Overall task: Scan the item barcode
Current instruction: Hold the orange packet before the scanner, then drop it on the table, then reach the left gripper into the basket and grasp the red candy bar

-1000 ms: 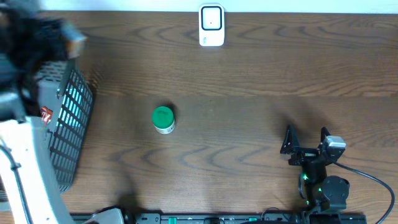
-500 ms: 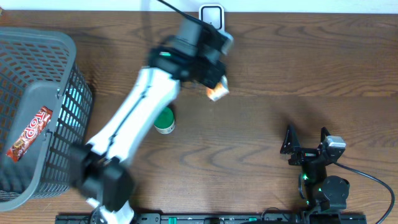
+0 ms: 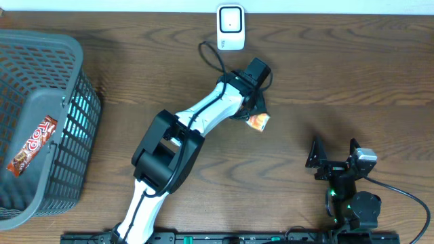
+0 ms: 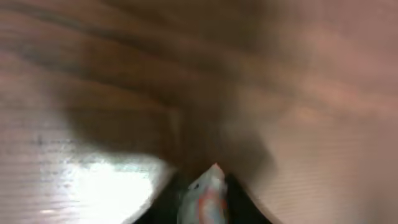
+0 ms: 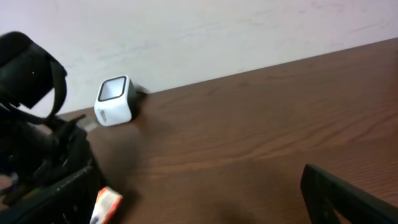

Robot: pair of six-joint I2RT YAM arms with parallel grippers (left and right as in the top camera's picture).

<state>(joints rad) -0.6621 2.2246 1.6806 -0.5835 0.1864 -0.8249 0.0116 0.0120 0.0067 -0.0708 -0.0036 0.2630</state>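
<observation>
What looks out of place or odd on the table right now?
Nothing looks spilled or broken. The snack bar lies slantwise in the basket. The small packet at the left gripper is some way from the scanner; the left wrist view is too blurred to show the grip.

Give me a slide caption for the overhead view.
Left gripper at a small orange packet some way from the white scanner; right gripper rests open.

The left arm (image 3: 196,115) stretches from 7 o'clock in the overhead view toward 1 o'clock, elbow bent midway. The left gripper (image 3: 255,112) tips downward, its jaw gap lost in blur. The right arm (image 3: 354,203) sits folded at 5 o'clock, the right gripper (image 3: 333,154) spread wide, 2 fingers (image 3: 315,152) aimed at 12 o'clock.
</observation>
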